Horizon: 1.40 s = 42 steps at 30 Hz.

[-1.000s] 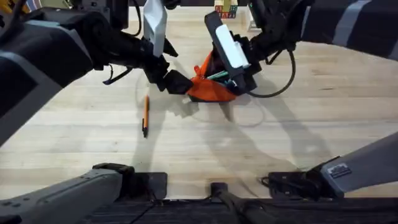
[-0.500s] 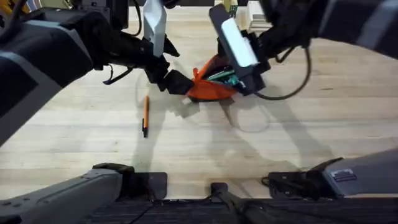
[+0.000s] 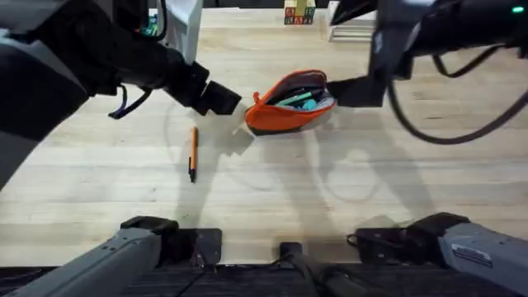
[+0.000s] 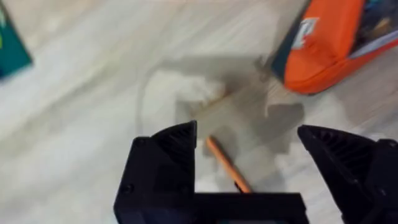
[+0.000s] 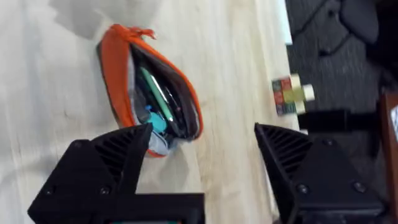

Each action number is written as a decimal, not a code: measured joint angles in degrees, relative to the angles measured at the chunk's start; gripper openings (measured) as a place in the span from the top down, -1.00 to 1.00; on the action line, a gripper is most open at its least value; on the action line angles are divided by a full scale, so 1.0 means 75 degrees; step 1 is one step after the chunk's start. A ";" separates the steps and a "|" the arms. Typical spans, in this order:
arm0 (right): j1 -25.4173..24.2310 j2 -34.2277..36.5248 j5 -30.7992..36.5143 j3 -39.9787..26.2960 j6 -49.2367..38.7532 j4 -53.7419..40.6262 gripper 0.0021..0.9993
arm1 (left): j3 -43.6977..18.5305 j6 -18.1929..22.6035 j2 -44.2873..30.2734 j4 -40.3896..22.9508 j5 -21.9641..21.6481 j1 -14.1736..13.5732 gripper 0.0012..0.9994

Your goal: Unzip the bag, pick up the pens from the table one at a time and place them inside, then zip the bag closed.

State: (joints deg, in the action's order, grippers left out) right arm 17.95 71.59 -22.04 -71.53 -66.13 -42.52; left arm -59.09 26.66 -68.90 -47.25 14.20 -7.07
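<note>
The orange bag (image 3: pixel 289 106) lies unzipped on the table (image 3: pixel 272 190), gaping, with a green pen (image 3: pixel 295 99) lying inside; its opening also faces the right wrist camera (image 5: pixel 155 99). An orange pen with a black end (image 3: pixel 192 153) rests on the wood left of the bag, and its shaft shows between the left fingers (image 4: pixel 227 171). My left gripper (image 3: pixel 221 99) hovers open just left of the bag, holding nothing. My right gripper (image 3: pixel 356 91) stands open to the bag's right, empty and apart from it (image 5: pixel 202 140).
Coloured toy blocks (image 3: pixel 299 13) and a white object (image 3: pixel 351 25) sit at the table's far edge. A teal item (image 4: pixel 11 46) lies off to one side in the left wrist view. Bare wood stretches in front of the bag.
The right gripper has risen away from the bag and pulled back to the right. The left gripper has drawn slightly left; the bag settled flat.
</note>
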 joint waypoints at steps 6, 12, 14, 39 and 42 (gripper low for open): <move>-0.0676 -0.0370 0.0000 0.0000 0.1054 -0.0004 -1.00 | 0.0000 -0.1259 0.0130 -0.0774 -0.1161 0.0000 -0.99; -0.1170 -0.0446 0.0017 0.0000 0.1886 -0.0003 -1.00 | 0.0000 -0.2080 0.0148 -0.1589 -0.1706 0.0006 -0.99; -0.1279 -0.0446 0.0018 0.0000 0.2118 0.0029 -1.00 | 0.0000 -0.2189 0.0145 -0.1768 -0.1717 0.0006 -0.99; -0.1339 -0.0447 0.0020 0.0000 0.2485 0.0244 -1.00 | 0.0119 -0.3016 -0.1647 -0.1747 -0.2326 0.0006 -0.99; -0.1339 -0.0447 0.0020 0.0000 0.2486 0.0244 -1.00 | 0.0119 -0.3019 -0.1851 -0.1625 -0.2277 0.0006 -0.99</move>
State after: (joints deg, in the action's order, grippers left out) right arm 7.90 68.24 -21.89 -71.53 -47.48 -40.69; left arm -58.19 4.02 -82.78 -59.44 -2.88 -7.03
